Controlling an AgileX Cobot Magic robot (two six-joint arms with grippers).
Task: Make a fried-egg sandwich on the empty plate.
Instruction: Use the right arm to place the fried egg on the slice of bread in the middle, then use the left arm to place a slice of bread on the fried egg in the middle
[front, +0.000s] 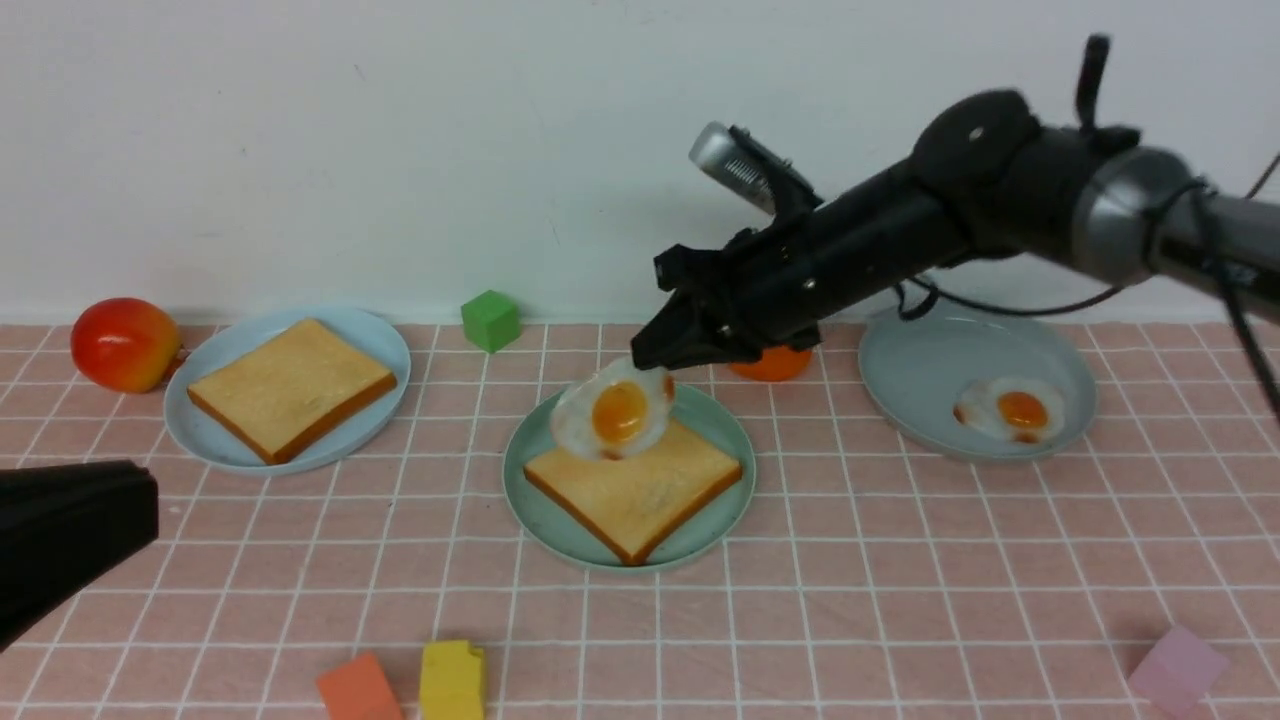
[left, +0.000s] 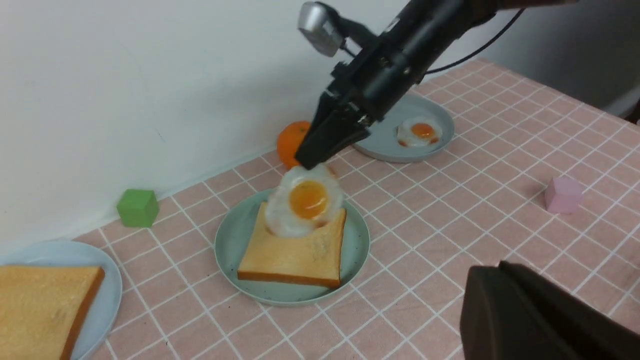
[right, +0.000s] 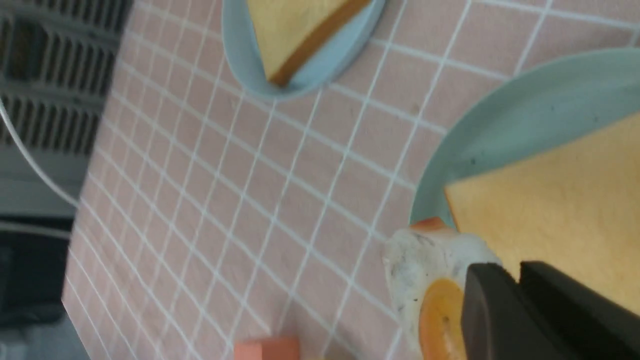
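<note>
Now pinches egg (front: 615, 412) at 1 o'clock edge in right gripper (front: 668, 352), jaws closed, tilted over 11 o'clock edge of toast (front: 640, 490) on plate (front: 530, 508).

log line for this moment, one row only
phase: placing | right gripper: shut on fried egg, tilted above toast on teal plate | left gripper: shut, empty | second toast: on light blue plate

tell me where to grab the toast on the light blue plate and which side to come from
The toast lies flat on the light blue plate, so probably pinch the thick crust edge nearest the robot. Come in low and tilted from the front-left, closing on the top face and underside.
</note>
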